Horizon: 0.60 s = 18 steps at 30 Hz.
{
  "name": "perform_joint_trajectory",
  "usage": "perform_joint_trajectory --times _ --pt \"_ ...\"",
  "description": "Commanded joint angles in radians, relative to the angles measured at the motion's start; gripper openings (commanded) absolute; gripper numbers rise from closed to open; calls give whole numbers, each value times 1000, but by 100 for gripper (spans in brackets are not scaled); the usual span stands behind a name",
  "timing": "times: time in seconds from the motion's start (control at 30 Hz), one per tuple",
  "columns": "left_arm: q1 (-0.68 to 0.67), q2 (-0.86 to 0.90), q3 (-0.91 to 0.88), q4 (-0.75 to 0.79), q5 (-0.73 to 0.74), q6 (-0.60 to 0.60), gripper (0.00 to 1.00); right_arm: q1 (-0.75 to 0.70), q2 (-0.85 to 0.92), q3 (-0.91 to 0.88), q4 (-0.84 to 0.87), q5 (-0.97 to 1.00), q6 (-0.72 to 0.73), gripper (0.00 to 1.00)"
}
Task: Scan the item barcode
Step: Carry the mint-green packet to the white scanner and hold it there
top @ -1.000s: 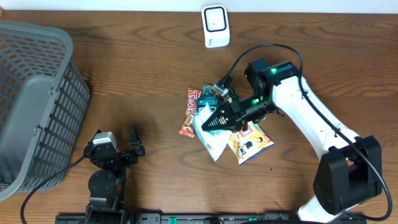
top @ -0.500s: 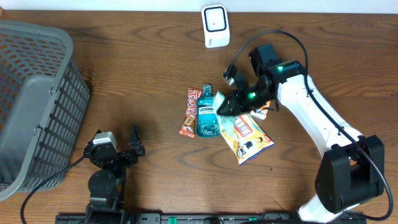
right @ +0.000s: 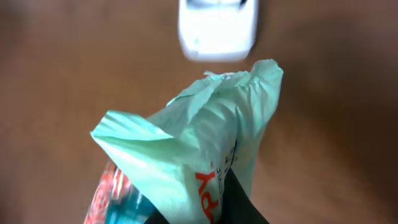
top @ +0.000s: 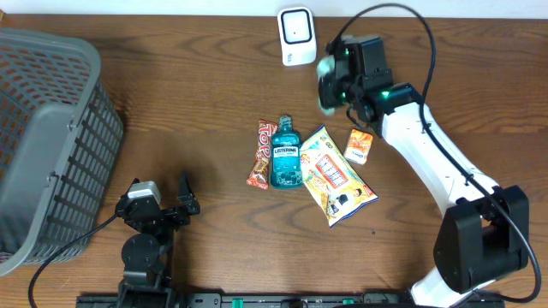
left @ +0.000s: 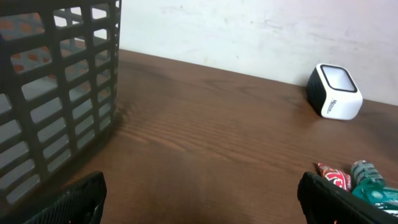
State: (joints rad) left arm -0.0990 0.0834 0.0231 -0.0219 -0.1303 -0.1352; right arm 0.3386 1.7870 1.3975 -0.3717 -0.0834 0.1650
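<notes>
At five o'clock of the scanner [top: 296, 34], the right gripper [top: 332, 75] jaws clamp a green packet [right: 199, 143]; the left gripper [top: 175, 205] jaws gape empty.

The pale green packet [right: 205, 130] pinched in the right gripper [right: 217, 211] is thin, crinkled plastic film with a soft sheen. Just beyond the gripper, the scanner [right: 217, 31] is smooth white plastic. Beneath the gripper, the table [top: 197, 103] is dark, grainy wood with a satin finish, and the bottle [top: 284, 158] is glossy teal plastic. Far from the gripper, the basket [top: 51, 137] is matt grey plastic.
</notes>
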Motion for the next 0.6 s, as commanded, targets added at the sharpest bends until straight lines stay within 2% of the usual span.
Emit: perform_joint_trajectory --times 0.0,0.1,0.2,0.57 --pt "4 1 -19 -37 -20 -9 98 5 26 10 88 169 11 1" --pt "4 1 -19 -37 -20 -9 98 11 88 46 180 190 -4 1" --pt "5 1 -19 -37 -20 -8 98 15 195 158 198 190 -10 1" --pt "4 1 -19 -37 -20 -9 98 54 683 850 23 243 -161 1"
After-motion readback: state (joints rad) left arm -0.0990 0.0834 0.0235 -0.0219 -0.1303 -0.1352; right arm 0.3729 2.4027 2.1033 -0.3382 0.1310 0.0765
